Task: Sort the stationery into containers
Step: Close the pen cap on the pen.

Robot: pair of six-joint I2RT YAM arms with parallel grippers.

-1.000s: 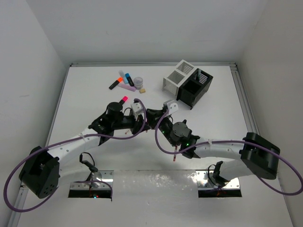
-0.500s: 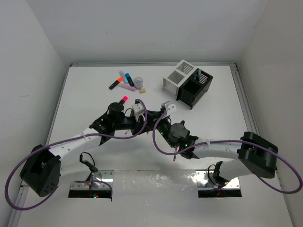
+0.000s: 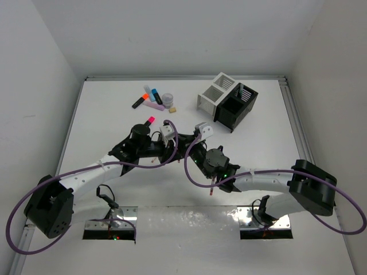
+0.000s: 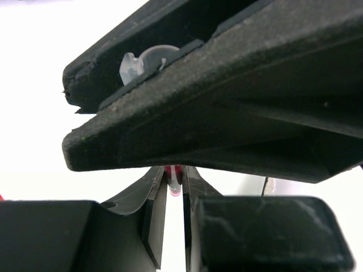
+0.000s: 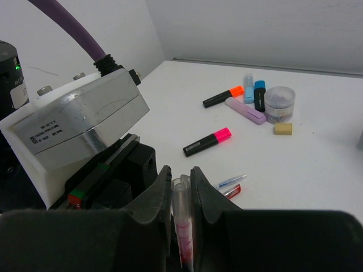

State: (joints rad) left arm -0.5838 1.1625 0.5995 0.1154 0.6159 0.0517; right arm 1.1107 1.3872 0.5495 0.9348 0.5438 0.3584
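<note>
Both arms stretch inward and low, elbows out, with the claws meeting nose to nose. Left claw (image 4: 175,177) has its fingers almost together. Right claw (image 5: 181,173) crosses just above and in front of it, pinched on a clear pen (image 5: 182,238).

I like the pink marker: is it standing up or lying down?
Lying down: the pink-capped highlighter rests flat on its side on the white table.
</note>
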